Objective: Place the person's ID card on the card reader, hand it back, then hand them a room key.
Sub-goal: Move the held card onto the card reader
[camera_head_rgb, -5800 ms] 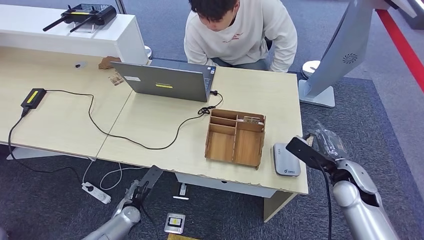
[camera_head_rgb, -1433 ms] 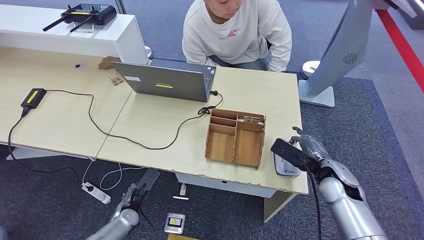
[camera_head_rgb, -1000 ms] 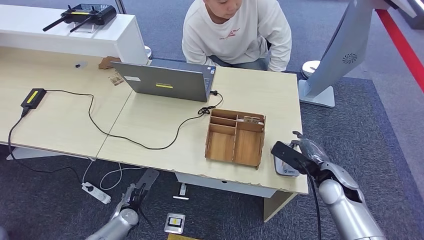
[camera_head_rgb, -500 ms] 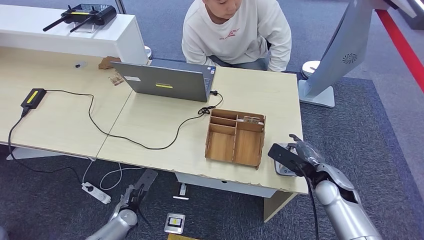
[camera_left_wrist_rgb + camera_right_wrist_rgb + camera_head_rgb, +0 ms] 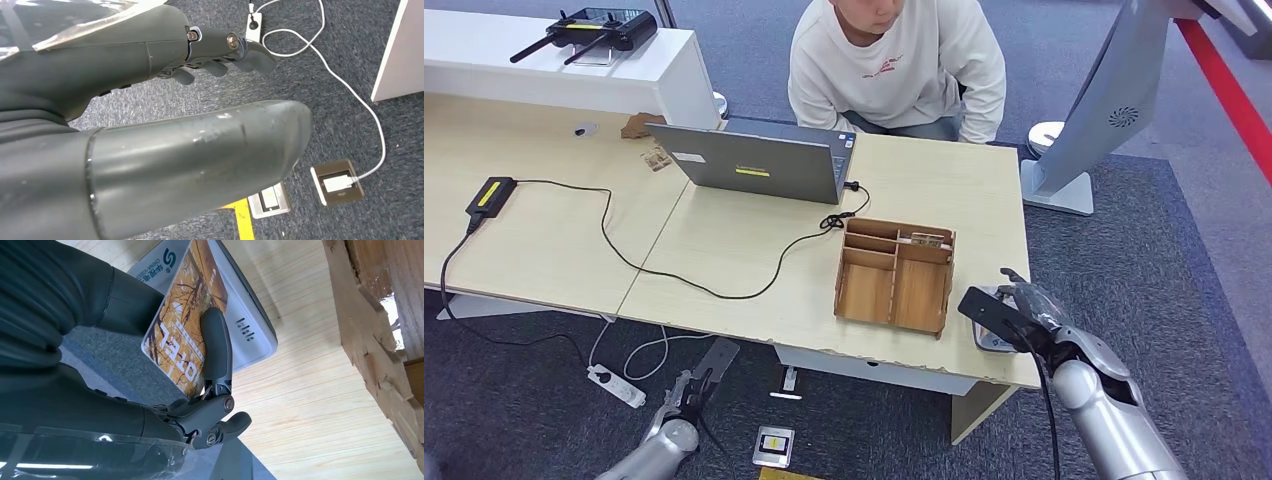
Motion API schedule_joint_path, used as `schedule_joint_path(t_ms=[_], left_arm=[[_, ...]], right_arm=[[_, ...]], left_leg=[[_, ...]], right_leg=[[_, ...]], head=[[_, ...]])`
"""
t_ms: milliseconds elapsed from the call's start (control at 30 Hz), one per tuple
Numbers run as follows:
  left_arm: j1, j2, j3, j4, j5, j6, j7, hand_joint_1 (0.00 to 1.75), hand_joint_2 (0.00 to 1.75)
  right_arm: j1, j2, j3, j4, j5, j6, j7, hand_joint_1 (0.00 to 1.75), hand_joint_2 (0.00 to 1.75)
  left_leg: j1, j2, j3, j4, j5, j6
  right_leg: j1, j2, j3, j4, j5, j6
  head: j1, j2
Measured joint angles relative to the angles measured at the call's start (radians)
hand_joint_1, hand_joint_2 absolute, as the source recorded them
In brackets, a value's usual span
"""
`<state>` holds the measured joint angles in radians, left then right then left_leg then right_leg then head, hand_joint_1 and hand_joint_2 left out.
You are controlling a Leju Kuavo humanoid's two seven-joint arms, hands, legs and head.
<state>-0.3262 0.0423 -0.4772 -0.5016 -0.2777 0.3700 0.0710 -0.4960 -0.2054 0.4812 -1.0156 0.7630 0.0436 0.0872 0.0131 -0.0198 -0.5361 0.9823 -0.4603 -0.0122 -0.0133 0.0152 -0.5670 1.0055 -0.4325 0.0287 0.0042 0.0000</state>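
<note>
Pale matt wood-grain tabletop (image 5: 754, 260), rough chipped front edge. Raw brown wooden compartment box (image 5: 894, 275), splintery at its corner; smooth glossy white plastic card reader (image 5: 240, 305). Glossy printed autumn-leaf card (image 5: 182, 325); coarse grey carpet (image 5: 345, 70).

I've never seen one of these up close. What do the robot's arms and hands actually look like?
Both arms are smooth silver tubes. The right arm has a thin black cable along it and clear plastic wrap near the wrist. The right hand is dark grey, with slim jointed fingers showing silver screws. The left hand looks alike: a ribbed grey cover, a thick grey thumb.

Pale wooden desks (image 5: 554, 240) stand on dark grey carpet (image 5: 1164, 230) beside a white counter (image 5: 574, 75).
</note>
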Motion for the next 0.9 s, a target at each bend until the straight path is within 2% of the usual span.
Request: schedule_joint_path(t_ms=[900], left_arm=[[0.023,0.0,0.018,-0.053,-0.016,0.03,0.031,0.0,0.0]], right_arm=[[-0.01,0.022,0.005,-0.01,0.027,0.026,-0.002,1.75,1.75]], left_leg=[[0.0,0.0,0.0,0.0,0.0,0.0]], right_leg=[[0.0,0.0,0.0,0.0,0.0,0.0]], head=[[0.0,0.0]])
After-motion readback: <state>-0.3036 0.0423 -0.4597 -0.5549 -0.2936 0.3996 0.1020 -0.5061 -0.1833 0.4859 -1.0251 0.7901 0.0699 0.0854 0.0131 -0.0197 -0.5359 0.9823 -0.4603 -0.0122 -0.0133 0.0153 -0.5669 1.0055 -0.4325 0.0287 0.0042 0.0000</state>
